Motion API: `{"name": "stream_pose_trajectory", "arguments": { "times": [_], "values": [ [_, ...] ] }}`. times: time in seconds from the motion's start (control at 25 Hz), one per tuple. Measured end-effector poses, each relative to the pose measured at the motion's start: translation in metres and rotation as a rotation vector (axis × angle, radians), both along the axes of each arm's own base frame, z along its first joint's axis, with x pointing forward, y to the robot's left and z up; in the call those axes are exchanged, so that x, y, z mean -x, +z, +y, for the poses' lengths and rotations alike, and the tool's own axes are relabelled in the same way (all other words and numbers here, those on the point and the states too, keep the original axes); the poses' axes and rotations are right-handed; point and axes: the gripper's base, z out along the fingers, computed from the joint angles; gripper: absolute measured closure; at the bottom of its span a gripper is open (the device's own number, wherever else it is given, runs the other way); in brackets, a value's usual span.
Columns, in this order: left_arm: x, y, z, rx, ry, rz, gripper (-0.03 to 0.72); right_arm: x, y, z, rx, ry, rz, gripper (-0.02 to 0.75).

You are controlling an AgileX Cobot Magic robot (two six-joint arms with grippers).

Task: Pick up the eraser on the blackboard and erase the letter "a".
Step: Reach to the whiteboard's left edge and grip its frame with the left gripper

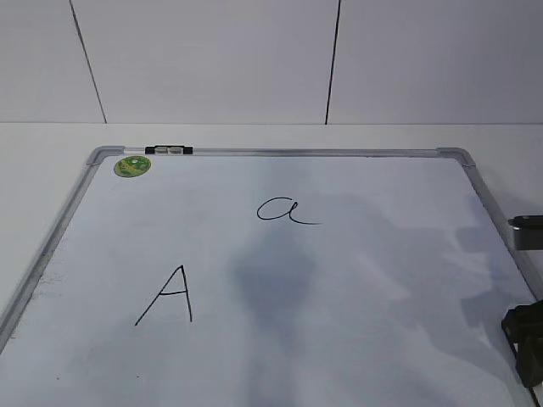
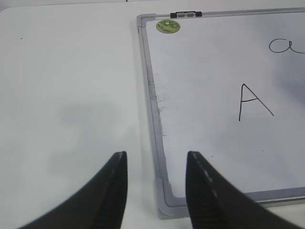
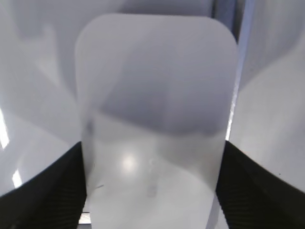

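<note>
The white eraser (image 3: 155, 119) fills the right wrist view, lying between the black jaws of my right gripper (image 3: 152, 144), which press on both its long sides. In the exterior view only part of the right gripper (image 1: 526, 343) shows, at the blackboard's right edge; the eraser is hidden there. The blackboard (image 1: 280, 153) lies flat with the cursive letter "a" (image 1: 284, 210) near its middle, far left of the right gripper. My left gripper (image 2: 156, 157) is open and empty above the board's near-left corner (image 2: 164, 200).
A large capital "A" (image 1: 170, 295) is drawn at the board's left. A round green sticker (image 1: 132, 165) and a small clip (image 1: 169, 150) sit at the far-left corner. White table (image 2: 66, 95) lies left of the board. A white wall stands behind.
</note>
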Motion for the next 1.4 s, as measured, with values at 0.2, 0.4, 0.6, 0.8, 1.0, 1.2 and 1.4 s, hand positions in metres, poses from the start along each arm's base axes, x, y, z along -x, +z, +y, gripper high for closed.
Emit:
{"name": "stream_pose_trajectory", "arguments": {
  "times": [0.2, 0.4, 0.6, 0.8, 1.0, 1.2, 1.4],
  "values": [
    [0.0000, 0.0000, 0.0000, 0.000, 0.000, 0.000, 0.381, -0.0001, -0.0004, 0.0000, 0.000, 0.005, 0.002, 0.123],
    [0.0000, 0.0000, 0.0000, 0.000, 0.000, 0.000, 0.381, -0.0008, -0.0004, 0.0001, -0.001, 0.005, -0.006, 0.136],
    [0.0000, 0.0000, 0.0000, 0.000, 0.000, 0.000, 0.381, -0.0010, -0.0004, 0.0002, -0.002, 0.005, -0.008, 0.139],
    [0.0000, 0.0000, 0.0000, 0.000, 0.000, 0.000, 0.381, -0.0012, -0.0004, 0.0002, -0.002, 0.005, -0.010, 0.141],
    [0.0000, 0.0000, 0.0000, 0.000, 0.000, 0.000, 0.381, -0.0013, -0.0004, 0.0002, -0.002, 0.005, -0.012, 0.167],
    [0.0000, 0.0000, 0.0000, 0.000, 0.000, 0.000, 0.381, -0.0013, -0.0004, 0.0002, -0.002, 0.005, -0.012, 0.169],
    [0.0000, 0.0000, 0.0000, 0.000, 0.000, 0.000, 0.366, -0.0013, -0.0001, 0.0002, -0.002, 0.005, -0.009, 0.169]
  ]
}}
